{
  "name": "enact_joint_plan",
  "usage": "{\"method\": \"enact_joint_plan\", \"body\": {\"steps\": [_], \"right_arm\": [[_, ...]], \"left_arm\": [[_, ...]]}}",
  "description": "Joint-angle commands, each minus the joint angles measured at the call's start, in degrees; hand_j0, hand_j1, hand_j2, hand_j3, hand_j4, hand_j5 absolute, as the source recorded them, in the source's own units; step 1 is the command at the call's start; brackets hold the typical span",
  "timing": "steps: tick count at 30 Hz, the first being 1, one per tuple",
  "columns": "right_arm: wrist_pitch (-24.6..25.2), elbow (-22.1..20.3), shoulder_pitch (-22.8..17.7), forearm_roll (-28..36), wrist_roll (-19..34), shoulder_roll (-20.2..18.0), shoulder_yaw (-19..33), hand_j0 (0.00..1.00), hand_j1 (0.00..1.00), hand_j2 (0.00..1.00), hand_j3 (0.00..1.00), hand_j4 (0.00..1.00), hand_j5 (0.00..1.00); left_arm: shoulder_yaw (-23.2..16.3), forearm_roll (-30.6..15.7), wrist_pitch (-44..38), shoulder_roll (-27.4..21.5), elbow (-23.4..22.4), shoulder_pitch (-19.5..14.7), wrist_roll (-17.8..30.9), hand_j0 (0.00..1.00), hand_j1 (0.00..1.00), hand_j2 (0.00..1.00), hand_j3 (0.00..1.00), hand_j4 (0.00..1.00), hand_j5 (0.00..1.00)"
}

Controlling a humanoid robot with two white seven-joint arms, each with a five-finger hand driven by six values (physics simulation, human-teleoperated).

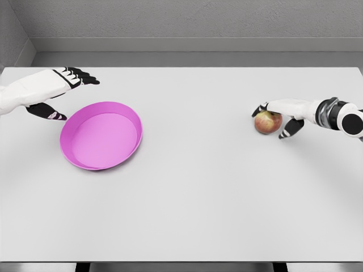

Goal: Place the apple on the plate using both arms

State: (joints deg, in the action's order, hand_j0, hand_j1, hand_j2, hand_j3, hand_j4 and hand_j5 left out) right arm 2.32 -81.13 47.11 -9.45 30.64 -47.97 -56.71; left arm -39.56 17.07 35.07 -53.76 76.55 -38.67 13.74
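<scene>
The apple is seen resting on the white table, well apart from the pink plate, far to the plate's right. The right hand is laid over the apple from the side away from the plate, with fingers stretched across its top and the thumb dropped beside it; contact looks made, but a full, closed grasp cannot be confirmed from this view. The apple is not lifted.

The left hand is held just beside the plate's far left rim, its fingers extended and nothing held, the thumb lowered toward the rim without clearly touching it.

The step in hand is judged to be the taking of the apple, so the task is at an early stage. For the next move, the fingers need to be closed firmly around the apple before it is raised and carried across the table toward the plate. The plate is probably meant to be steadied or brought nearer by the left hand.
</scene>
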Motion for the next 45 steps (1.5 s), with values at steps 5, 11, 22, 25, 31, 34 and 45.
{"method": "enact_joint_plan", "body": {"steps": [5,11,22,25,31,34,45], "right_arm": [[-0.1,0.0,0.0,0.0,0.8,-0.1,-0.2,0.41,0.41,0.41,0.41,0.41,0.41],[0.0,-0.4,0.1,0.0,1.0,-0.1,-0.1,0.41,0.41,0.41,0.41,0.41,0.41],[-0.4,-6.3,2.5,-0.1,1.7,-1.1,0.6,0.41,0.41,0.41,0.41,0.41,0.41],[-0.3,-10.0,2.5,-0.1,1.8,-1.0,0.6,0.41,0.41,0.41,0.41,0.41,0.41],[-0.2,-14.2,2.4,-0.2,1.9,1.0,0.5,0.41,0.41,0.41,0.41,0.41,0.41],[-0.3,-15.4,2.4,-0.2,1.9,2.6,0.4,0.41,0.41,0.41,0.41,0.41,0.41],[-0.3,-17.5,1.8,-0.2,2.0,8.9,-1.1,0.41,0.41,0.41,0.41,0.41,0.41]], "left_arm": [[0.4,-0.3,-0.1,-0.1,0.2,0.2,0.0,1.0,1.0,1.0,1.0,1.0,1.0],[0.2,-0.3,-0.1,-0.2,0.4,0.2,0.0,1.0,1.0,1.0,1.0,1.0,1.0],[-0.3,-0.5,-0.1,-0.8,1.4,0.4,-0.1,1.0,1.0,1.0,1.0,1.0,1.0],[-0.3,-0.5,-0.1,-0.8,1.4,0.4,-0.2,1.0,1.0,1.0,1.0,1.0,1.0],[-0.3,-0.5,-0.1,-0.8,1.5,0.4,-0.1,1.0,1.0,1.0,1.0,1.0,1.0],[-0.3,-0.5,-0.1,-0.8,1.5,0.4,-0.1,1.0,1.0,1.0,1.0,1.0,1.0],[-0.3,-0.5,-0.1,-0.8,1.5,0.4,-0.2,1.0,1.0,1.0,1.0,1.0,1.0]]}}
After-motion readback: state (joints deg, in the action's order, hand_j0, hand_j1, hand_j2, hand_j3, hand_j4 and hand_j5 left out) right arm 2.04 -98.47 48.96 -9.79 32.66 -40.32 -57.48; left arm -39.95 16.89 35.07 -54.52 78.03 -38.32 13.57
